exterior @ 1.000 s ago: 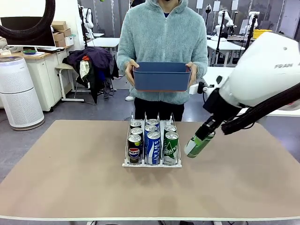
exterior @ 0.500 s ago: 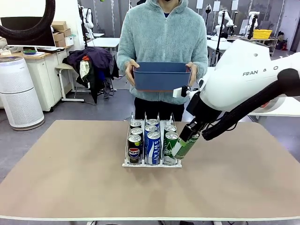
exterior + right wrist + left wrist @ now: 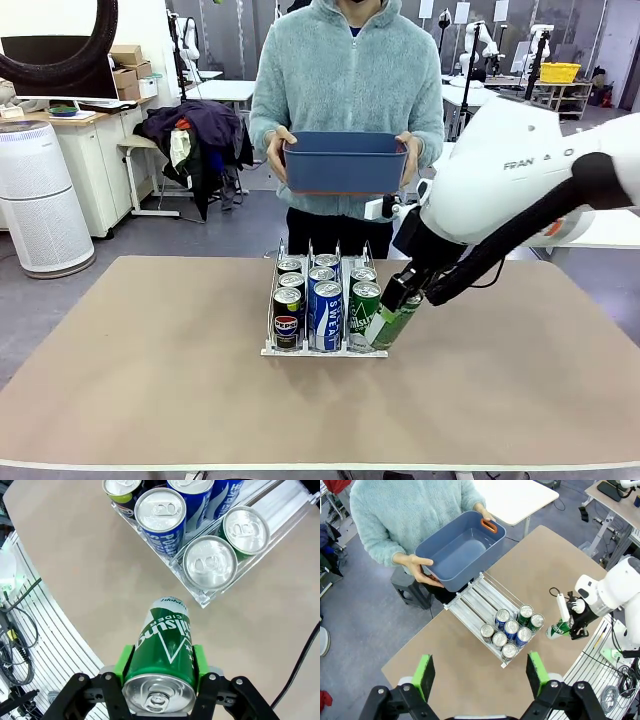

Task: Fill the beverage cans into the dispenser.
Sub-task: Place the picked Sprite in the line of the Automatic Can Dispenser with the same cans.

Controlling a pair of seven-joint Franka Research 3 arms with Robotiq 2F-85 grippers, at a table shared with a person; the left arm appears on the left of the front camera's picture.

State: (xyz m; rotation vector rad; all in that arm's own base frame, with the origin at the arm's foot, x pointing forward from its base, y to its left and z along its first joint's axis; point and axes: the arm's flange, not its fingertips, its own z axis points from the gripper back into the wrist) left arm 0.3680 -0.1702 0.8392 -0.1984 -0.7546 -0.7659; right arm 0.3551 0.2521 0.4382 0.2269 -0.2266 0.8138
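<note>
The dispenser [image 3: 324,310] stands toward the table's [image 3: 150,380] far edge, mid-width, and already holds eight cans [image 3: 511,629] bunched at its robot-side end: three black, three blue, two green. The right gripper [image 3: 159,664] is clenched on a ninth, a green can [image 3: 394,320], tilted just beside the dispenser's right front corner, not yet in a lane. The left gripper [image 3: 479,672] hangs released, high above. The person's bin [image 3: 460,555] looks empty, so this can appears to be the last.

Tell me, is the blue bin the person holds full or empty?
Empty. The left wrist view looks down into the blue bin and shows only its bare floor, with no cans inside.
</note>
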